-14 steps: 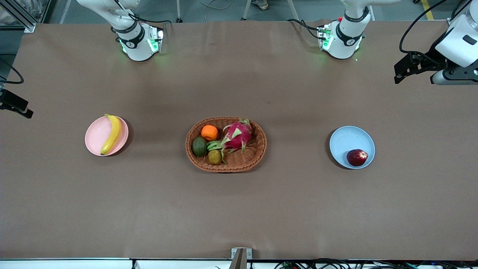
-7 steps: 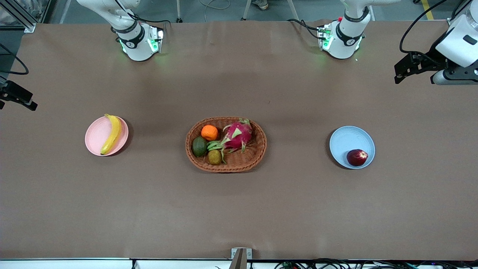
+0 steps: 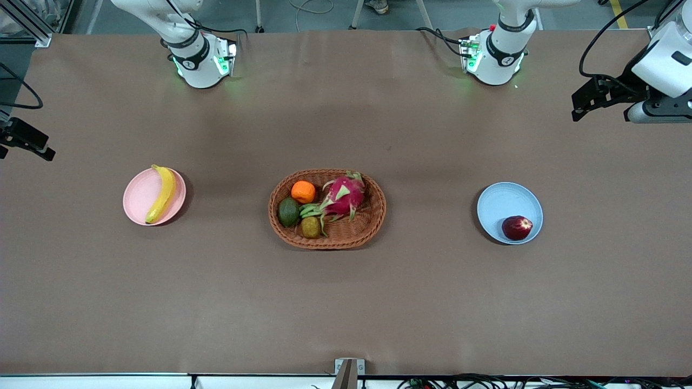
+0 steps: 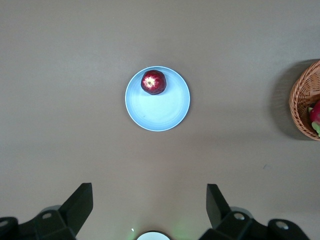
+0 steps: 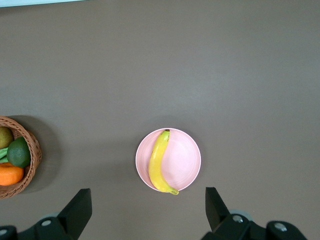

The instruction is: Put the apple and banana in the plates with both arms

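Observation:
The yellow banana (image 3: 161, 193) lies in the pale pink plate (image 3: 138, 201) toward the right arm's end of the table; both also show in the right wrist view, banana (image 5: 158, 162) and plate (image 5: 187, 160). The dark red apple (image 3: 517, 227) sits in the light blue plate (image 3: 500, 202) toward the left arm's end; they show in the left wrist view too, apple (image 4: 153, 82) and plate (image 4: 160, 107). My left gripper (image 4: 149, 195) is open and empty, high over the table's end (image 3: 581, 108). My right gripper (image 5: 147, 197) is open and empty, high over the other end (image 3: 32, 146).
A brown woven oval basket (image 3: 373, 216) stands mid-table between the plates, holding an orange (image 3: 303, 192), a pink dragon fruit (image 3: 343, 195), a green avocado (image 3: 288, 211) and a brownish fruit (image 3: 311, 227). Its rim shows in both wrist views (image 4: 300, 105) (image 5: 32, 150).
The right gripper has drifted a little up the front view near the table's end. The left gripper, the fruit and the plates have hardly moved.

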Robot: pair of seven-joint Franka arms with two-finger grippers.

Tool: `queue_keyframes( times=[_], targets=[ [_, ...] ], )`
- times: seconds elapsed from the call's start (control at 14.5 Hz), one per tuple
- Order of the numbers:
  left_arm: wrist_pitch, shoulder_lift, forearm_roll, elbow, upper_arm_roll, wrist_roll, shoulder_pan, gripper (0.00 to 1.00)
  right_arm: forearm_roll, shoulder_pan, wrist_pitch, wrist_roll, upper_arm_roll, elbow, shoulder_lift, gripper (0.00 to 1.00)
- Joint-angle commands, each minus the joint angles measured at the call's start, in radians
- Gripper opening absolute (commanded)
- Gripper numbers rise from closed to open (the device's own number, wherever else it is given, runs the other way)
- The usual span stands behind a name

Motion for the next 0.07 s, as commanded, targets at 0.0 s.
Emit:
queue_keyframes(
  times=[0.0],
  targets=[
    [-0.003,0.006,-0.012,0.010,0.000,0.018,0.002,1.00,-0.014,-0.006,0.005,0.020,0.009,-0.018,-0.020,1.00]
  ],
)
